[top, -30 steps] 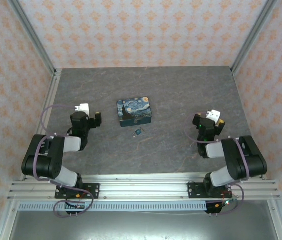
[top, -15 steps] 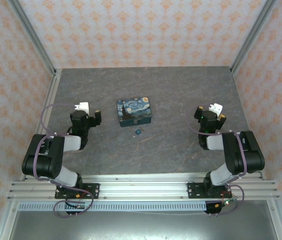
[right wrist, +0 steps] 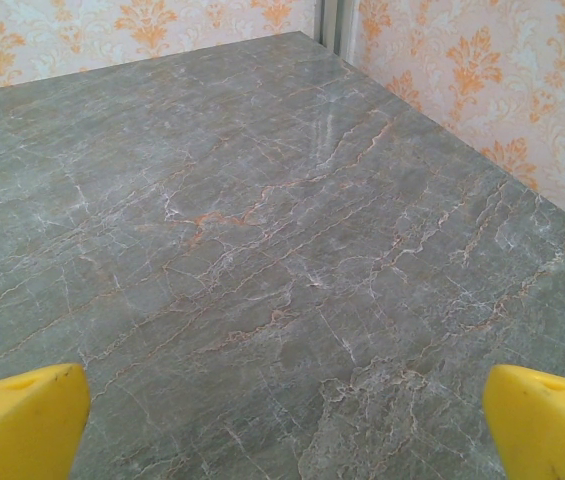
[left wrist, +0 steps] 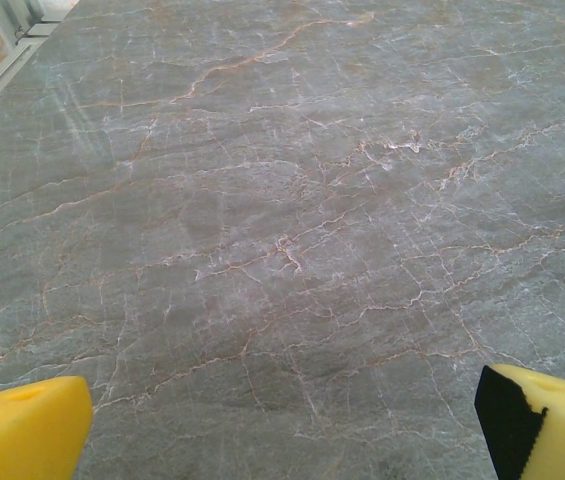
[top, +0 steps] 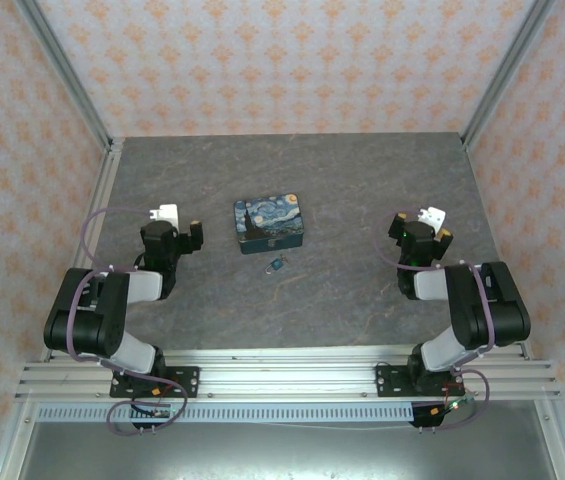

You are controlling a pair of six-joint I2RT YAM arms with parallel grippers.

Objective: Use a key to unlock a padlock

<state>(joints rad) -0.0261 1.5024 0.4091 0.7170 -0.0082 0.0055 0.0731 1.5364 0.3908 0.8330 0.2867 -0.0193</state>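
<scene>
The tiny teal-blue padlock (top: 277,264) lies on the grey stone table (top: 362,170), just in front of the painted tin. A small silvery bit touches its left side; whether that is the key is too small to tell. My left gripper (top: 174,222) hovers low over the table well left of the padlock, open, with nothing but bare table between its yellow fingertips (left wrist: 22,430). My right gripper (top: 422,222) sits far right of the padlock. It is open too, and its yellow fingertips (right wrist: 547,420) frame only bare table.
A rectangular blue Starry Night tin (top: 269,222) lies at mid-table behind the padlock. Aluminium posts and wallpapered walls (right wrist: 482,80) close in the table on the left, right and back. A metal rail (top: 282,375) runs along the near edge by the arm bases.
The right arm moved its gripper slightly back, then stopped. The left arm, padlock and tin have not moved.
</scene>
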